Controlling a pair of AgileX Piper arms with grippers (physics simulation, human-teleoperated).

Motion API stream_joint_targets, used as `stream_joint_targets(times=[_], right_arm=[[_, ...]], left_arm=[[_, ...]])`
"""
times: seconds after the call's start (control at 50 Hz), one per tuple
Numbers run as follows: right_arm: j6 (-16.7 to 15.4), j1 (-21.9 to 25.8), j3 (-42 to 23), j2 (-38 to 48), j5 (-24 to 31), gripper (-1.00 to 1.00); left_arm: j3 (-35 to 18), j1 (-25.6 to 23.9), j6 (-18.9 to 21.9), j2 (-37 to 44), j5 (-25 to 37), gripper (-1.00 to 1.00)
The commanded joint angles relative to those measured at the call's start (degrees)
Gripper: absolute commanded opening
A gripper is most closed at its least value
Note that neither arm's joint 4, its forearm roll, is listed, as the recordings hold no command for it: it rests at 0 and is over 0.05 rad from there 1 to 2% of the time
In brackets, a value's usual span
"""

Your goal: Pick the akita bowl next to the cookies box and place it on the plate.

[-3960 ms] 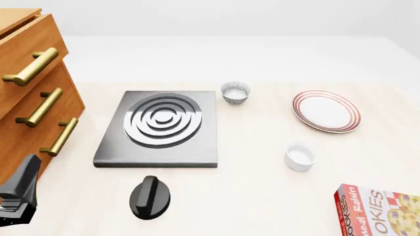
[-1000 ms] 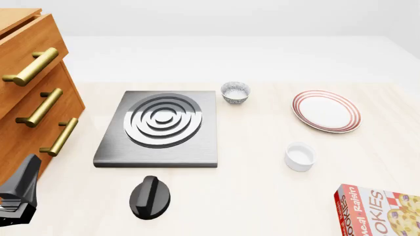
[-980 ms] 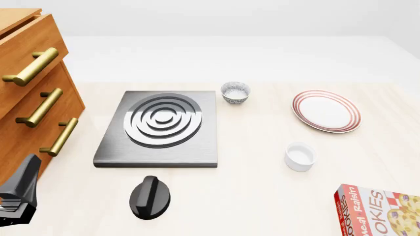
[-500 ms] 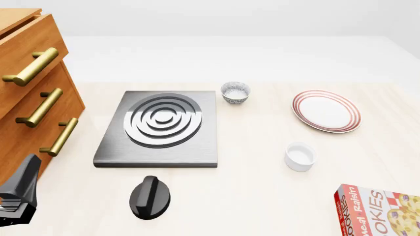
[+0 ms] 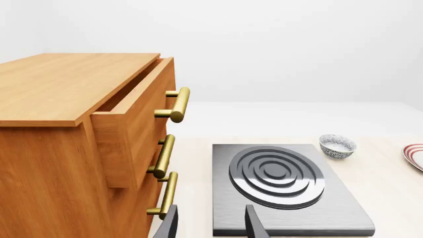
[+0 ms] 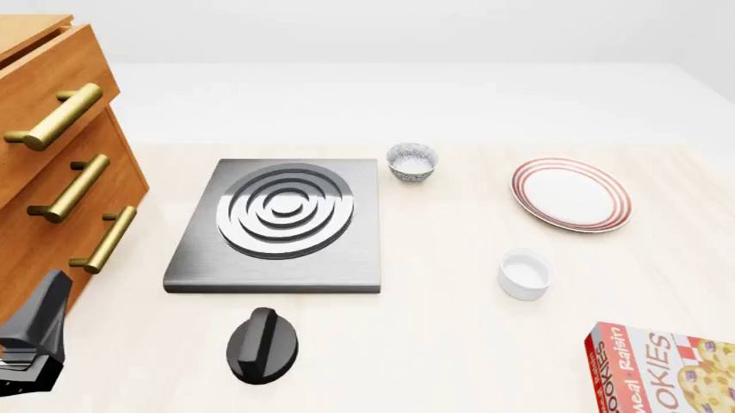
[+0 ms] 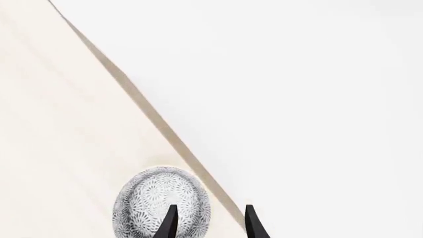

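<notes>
An akita bowl (image 7: 155,201) with a fine grey-and-white pattern lies close to the table edge in the right wrist view. My right gripper (image 7: 210,223) hovers open above it, and one fingertip overlaps the bowl's side in the picture. That gripper is outside the front view. The cookies box (image 6: 663,368) lies at the front right corner with no bowl visible beside it. A second patterned bowl (image 6: 411,162) stands behind the grey slab. The plate (image 6: 571,194) with red rings sits at the right. My left gripper (image 6: 33,344) rests open at the front left, empty.
A wooden drawer cabinet (image 6: 58,172) with brass handles stands at the left. A grey slab with silver rings (image 6: 281,224) lies mid-table, with a black knob (image 6: 262,344) in front of it. A plain white cup (image 6: 525,274) stands between plate and box.
</notes>
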Motion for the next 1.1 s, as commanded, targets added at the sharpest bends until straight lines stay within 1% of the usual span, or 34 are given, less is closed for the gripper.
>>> stream_joint_targets(times=[0.02,0.36,0.52,0.62,0.76,0.86,1.1], right_arm=[[-0.43,0.29,0.41,0.63,-0.23,1.00],[-1.18,0.29,0.94,2.28,-0.90,1.00],[-2.01,0.20,1.57,3.05,-1.78,1.00],[-1.80,0.42,1.57,3.62,-1.80,1.00],[-2.27,0.30,1.97,4.20,-2.24,1.00],[-1.87,0.89,1.84,4.65,-2.29,1.00],[-2.88,0.41,2.50,5.65,-3.26,1.00]], left_arm=[[0.00,0.00,0.00,0.00,0.00,1.00],[0.00,0.00,0.00,0.00,0.00,1.00],[0.00,0.00,0.00,0.00,0.00,1.00],[0.00,0.00,0.00,0.00,0.00,1.00],[0.00,0.00,0.00,0.00,0.00,1.00],[0.00,0.00,0.00,0.00,0.00,1.00],[0.00,0.00,0.00,0.00,0.00,1.00]])
